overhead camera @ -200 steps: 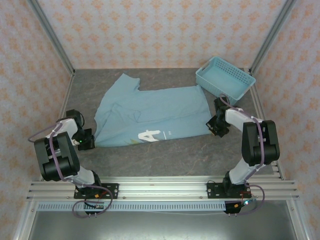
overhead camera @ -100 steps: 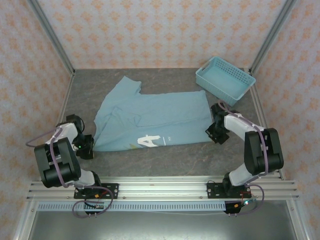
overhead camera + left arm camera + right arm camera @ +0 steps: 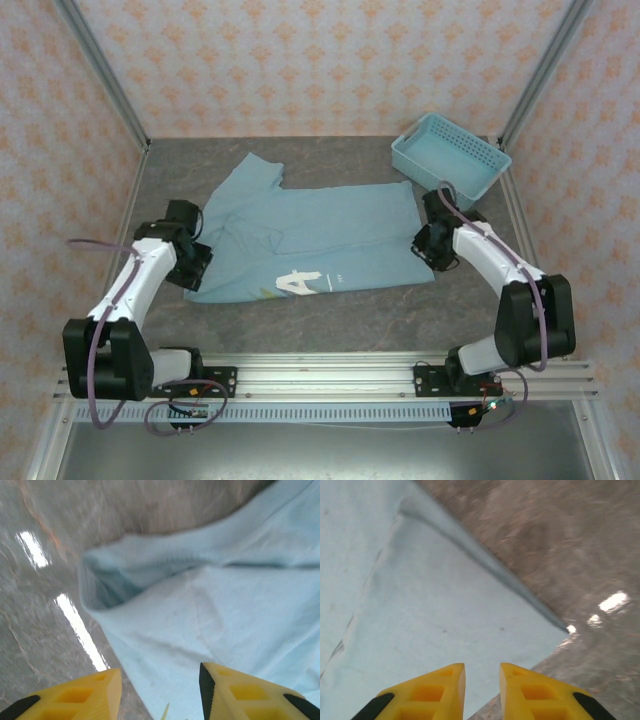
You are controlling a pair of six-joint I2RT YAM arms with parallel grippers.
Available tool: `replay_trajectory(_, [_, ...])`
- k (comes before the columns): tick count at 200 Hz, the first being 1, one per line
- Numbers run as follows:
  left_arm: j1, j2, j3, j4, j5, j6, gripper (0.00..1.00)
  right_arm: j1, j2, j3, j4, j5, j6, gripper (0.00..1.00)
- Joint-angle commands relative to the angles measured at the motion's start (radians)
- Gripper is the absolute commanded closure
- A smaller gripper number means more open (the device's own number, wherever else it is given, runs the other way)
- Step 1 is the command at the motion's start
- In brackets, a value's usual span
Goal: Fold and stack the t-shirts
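One light blue t-shirt lies spread flat on the table, with a white block letter "A" near its front hem. My left gripper hovers at the shirt's left edge. In the left wrist view it is open, its yellow fingers wide apart over the cloth just below a sleeve opening. My right gripper sits at the shirt's right front corner. In the right wrist view it is narrowly open above that corner, holding nothing.
A light blue plastic lattice basket stands at the back right, just beyond the right arm. Dark grey tabletop lies bare in front of the shirt. Metal frame posts and patterned walls close in the sides and back.
The left gripper swung from the table's left edge inward and farther back, onto the shirt's left side. The right gripper moved slightly farther back. The shirt stayed essentially in place.
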Motion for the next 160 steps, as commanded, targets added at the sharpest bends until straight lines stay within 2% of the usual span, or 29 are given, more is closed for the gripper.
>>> replay_trajectory(1, [-0.025,0.079,-0.035,0.057,0.053,0.008,0.59,0.018,0.078,0.037,0.050,-0.086,-0.049,0.80])
replay_trajectory(33, [-0.016,0.227,0.002,0.099,-0.005,0.082,0.61,0.020,0.163,0.058,0.042,-0.073,-0.059,0.80])
replay_trajectory(73, [0.060,0.368,-0.012,0.115,-0.106,0.169,0.64,0.020,0.241,0.060,-0.002,-0.005,-0.062,0.79])
replay_trajectory(99, [0.113,0.327,-0.060,0.113,-0.199,0.212,0.64,0.020,0.253,0.038,-0.027,0.023,-0.054,0.77])
replay_trajectory(134, [0.151,0.316,-0.103,0.107,-0.187,0.260,0.64,0.035,0.250,-0.015,-0.050,0.008,-0.047,0.76])
replay_trajectory(160, [0.162,0.254,-0.127,0.079,-0.214,0.275,0.63,0.053,0.216,-0.060,-0.077,0.029,-0.044,0.76])
